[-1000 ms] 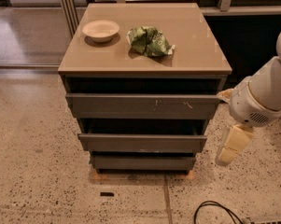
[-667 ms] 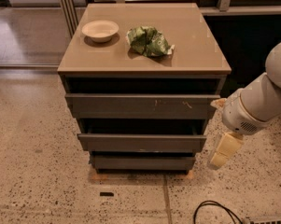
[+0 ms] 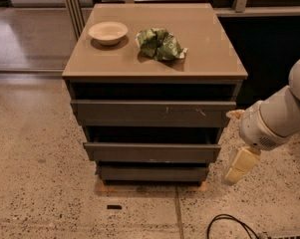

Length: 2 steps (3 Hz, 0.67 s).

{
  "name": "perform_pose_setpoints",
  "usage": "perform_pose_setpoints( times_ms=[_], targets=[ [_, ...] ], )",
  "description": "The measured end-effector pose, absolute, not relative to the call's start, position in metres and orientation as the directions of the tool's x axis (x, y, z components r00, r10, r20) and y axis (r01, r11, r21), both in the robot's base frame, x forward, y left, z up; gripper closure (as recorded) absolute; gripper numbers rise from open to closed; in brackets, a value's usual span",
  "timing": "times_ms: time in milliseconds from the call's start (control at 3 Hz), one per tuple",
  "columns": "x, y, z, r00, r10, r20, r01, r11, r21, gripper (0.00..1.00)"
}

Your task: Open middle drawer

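Note:
The middle drawer [image 3: 152, 152] is the plain dark grey-brown front between the scratched top front [image 3: 153, 112] and the short bottom front [image 3: 153, 173] of a low cabinet. It stands slightly out from the cabinet body, with a dark gap above it. My gripper [image 3: 236, 141] is at the cabinet's right front corner, level with the middle drawer and just right of it, touching nothing. It is open and empty: one cream finger [image 3: 240, 165] points down and the other fingertip [image 3: 234, 114] shows beside the top front.
On the tan cabinet top [image 3: 209, 59] sit a white bowl [image 3: 108, 32] and a crumpled green bag [image 3: 159, 44]. A black cable [image 3: 229, 225] lies on the speckled floor at the front right. A dark wall stands to the right behind my arm.
My arm and gripper have moved down. The drawers, bowl and bag have not moved.

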<state>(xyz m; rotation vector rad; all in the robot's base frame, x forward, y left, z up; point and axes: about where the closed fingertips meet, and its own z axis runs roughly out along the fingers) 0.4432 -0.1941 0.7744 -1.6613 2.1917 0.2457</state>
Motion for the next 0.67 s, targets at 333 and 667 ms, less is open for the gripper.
perform_pose_setpoints(
  times_ms=[333,667],
  targets=[
    [0.438,-0.183,0.737,-0.219,-0.853,-0.474,-0.957,0.282,-0.066,0.00],
    [0.442,-0.159,0.692,-0.197,-0.834,-0.515,-0.968,0.250,-0.034,0.00]
  ],
)
